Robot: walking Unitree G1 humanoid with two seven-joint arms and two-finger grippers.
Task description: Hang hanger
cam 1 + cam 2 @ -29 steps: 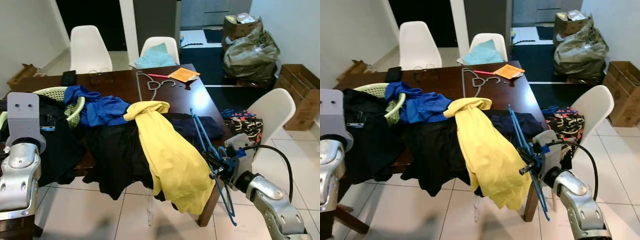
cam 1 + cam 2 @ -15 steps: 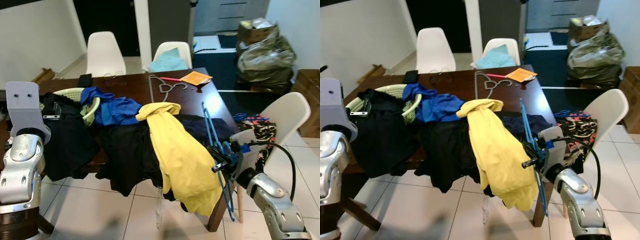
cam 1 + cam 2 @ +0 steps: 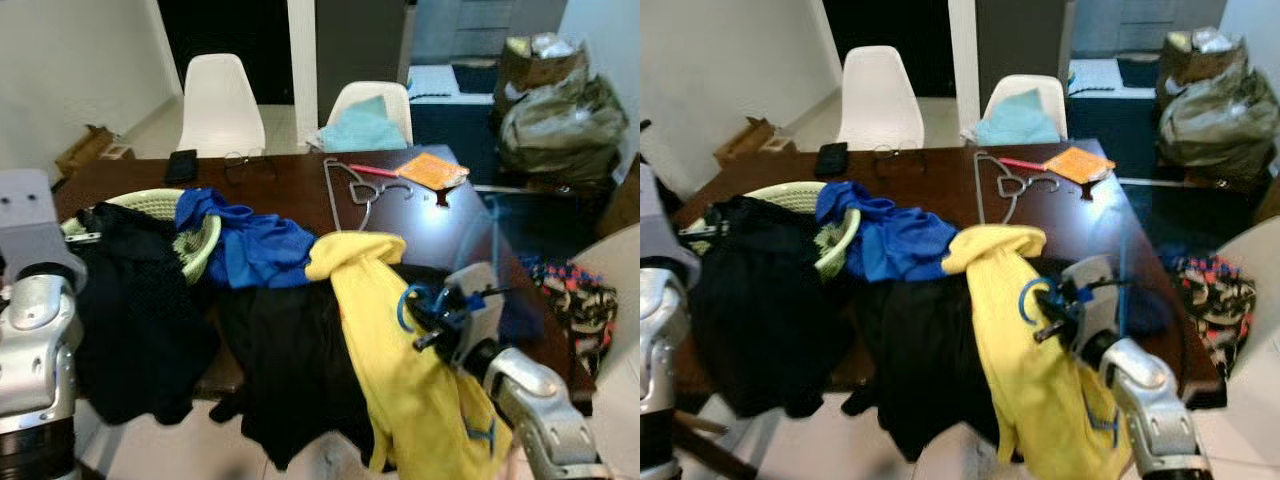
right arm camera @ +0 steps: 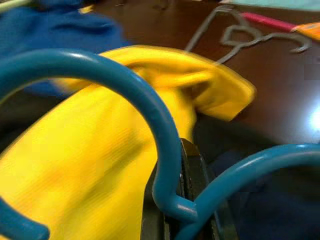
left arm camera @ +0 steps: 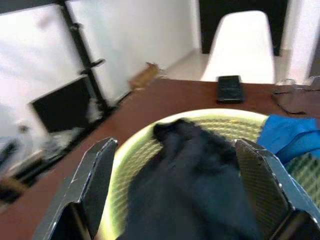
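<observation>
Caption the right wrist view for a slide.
Right gripper clamps a blue hanger above the yellow garment.

A dark wooden table (image 3: pixel 300 180) is carrying a pale green basket (image 3: pixel 195 240) holding black clothing (image 3: pixel 130 290). A blue garment (image 3: pixel 255 245) is lying beside it, touching a yellow garment (image 3: pixel 400 350) that is hanging over the edge. Two white chairs (image 3: pixel 220 95) are standing behind.
</observation>
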